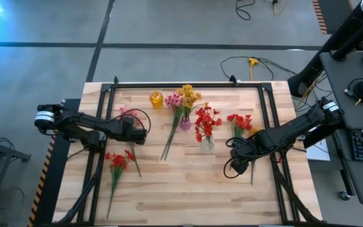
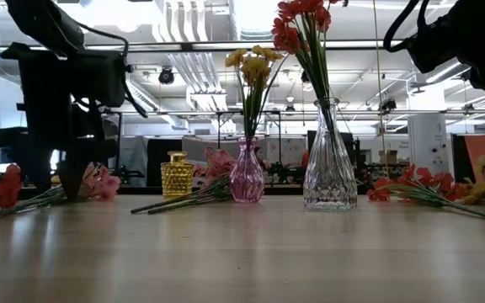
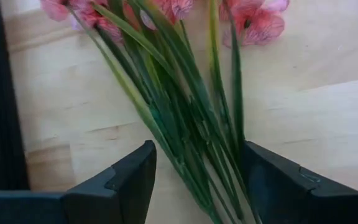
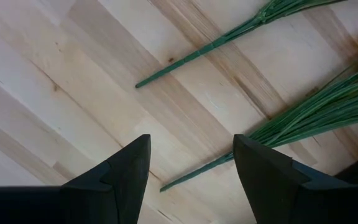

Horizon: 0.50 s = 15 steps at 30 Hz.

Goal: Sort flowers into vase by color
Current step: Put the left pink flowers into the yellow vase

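A pink flower spray (image 3: 185,93) lies flat on the table at the left, blossoms (image 1: 126,112) toward the far edge. My left gripper (image 3: 194,149) (image 1: 137,134) is open and points down over it, with the bundle of green stems between its fingers. A red spray (image 1: 116,161) lies nearer the front left. Another pink spray (image 1: 172,101) lies beside the pink vase (image 1: 185,123), which holds yellow flowers (image 2: 251,63). The clear vase (image 2: 329,164) holds red flowers (image 1: 205,120). My right gripper (image 4: 191,146) (image 1: 237,165) hangs open above stems (image 4: 303,115) of the red (image 1: 239,121) and yellow (image 1: 254,132) sprays lying at the right. My left gripper comes at the pink spray's stems (image 3: 229,155) from above, one finger on either side and lying across them. The stems lie on the table. Whether a finger touches the outermost stems, I cannot tell.
A small yellow vase (image 1: 155,99) stands near the far edge, with nothing in it. Black rails (image 1: 99,126) run along the table's left, right and far sides. Bare wood lies across the front middle (image 1: 188,189).
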### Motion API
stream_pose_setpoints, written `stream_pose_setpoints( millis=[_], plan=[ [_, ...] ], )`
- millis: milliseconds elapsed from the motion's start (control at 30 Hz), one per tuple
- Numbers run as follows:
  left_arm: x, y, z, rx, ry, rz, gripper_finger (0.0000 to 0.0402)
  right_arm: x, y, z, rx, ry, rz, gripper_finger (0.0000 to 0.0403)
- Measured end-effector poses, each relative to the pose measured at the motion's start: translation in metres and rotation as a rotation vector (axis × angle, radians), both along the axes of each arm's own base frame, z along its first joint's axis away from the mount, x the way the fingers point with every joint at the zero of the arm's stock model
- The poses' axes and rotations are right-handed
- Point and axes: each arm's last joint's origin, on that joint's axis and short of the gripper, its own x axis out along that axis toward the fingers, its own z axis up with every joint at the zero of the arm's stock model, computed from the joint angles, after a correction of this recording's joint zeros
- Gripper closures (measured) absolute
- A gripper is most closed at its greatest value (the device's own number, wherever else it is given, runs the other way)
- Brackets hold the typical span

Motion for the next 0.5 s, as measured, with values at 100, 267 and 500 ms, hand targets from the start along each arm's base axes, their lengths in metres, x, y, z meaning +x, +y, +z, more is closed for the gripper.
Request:
stream_pose_setpoints(
  millis=[100, 267, 500],
  plan=[
    [0.002, 0.000, -0.005, 0.000, 0.019, -0.004, 0.0189, 0.000, 0.000, 0.000, 0.000, 0.000, 0.001, 0.0181],
    [0.007, 0.000, -0.007, 0.007, 0.033, -0.010, 0.0223, 0.000, 0.000, 0.000, 0.000, 0.000, 0.001, 0.0181],
    [0.020, 0.001, 0.002, 0.036, 0.025, -0.076, 0.0302, 0.000, 0.000, 0.000, 0.001, -0.001, 0.001, 0.0181]
  ],
)
